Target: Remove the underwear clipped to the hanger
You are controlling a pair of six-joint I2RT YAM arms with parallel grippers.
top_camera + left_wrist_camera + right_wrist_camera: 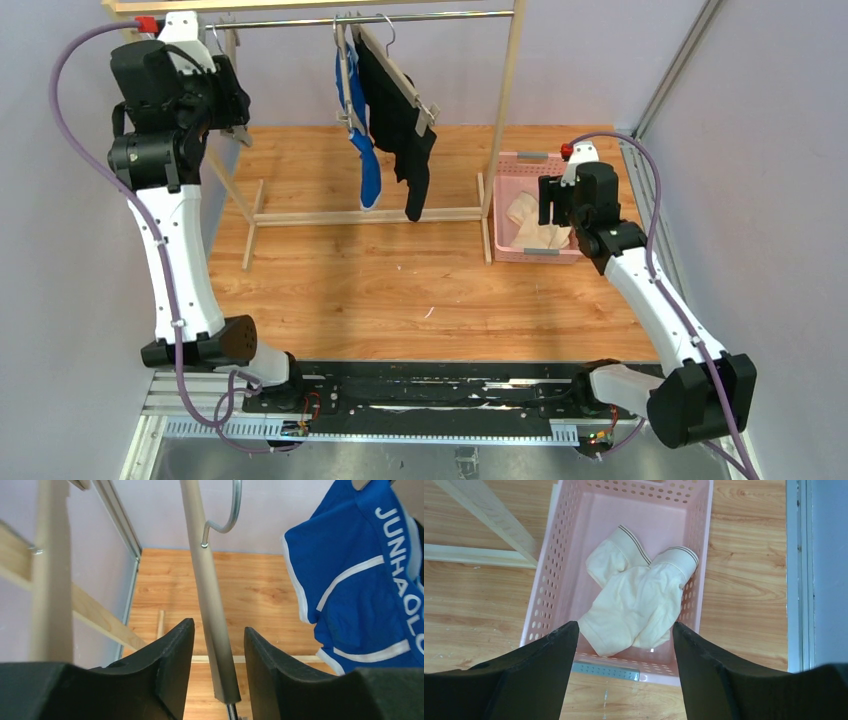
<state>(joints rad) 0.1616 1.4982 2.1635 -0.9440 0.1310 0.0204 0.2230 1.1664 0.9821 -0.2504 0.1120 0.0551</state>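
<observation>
Royal blue underwear (365,150) with white lettering and plain black underwear (408,135) hang clipped to hangers on the rack rail (440,16). Cream-white underwear (639,605) lies crumpled in the pink basket (549,580). My left gripper (218,627) is raised at the rail's left end (238,105). It is open, and a bare grey hanger bar (210,595) with a wire hook (227,515) stands between its fingers with a gap on each side. The blue underwear (350,580) hangs to its right. My right gripper (625,626) hovers open and empty over the basket's near wall.
The wooden rack's legs and foot bar (370,215) stand across the back of the wooden tabletop (400,290). The pink basket (510,170) sits against the rack's right post (505,110). Grey walls close in on both sides, with a metal rail (660,230) along the right edge.
</observation>
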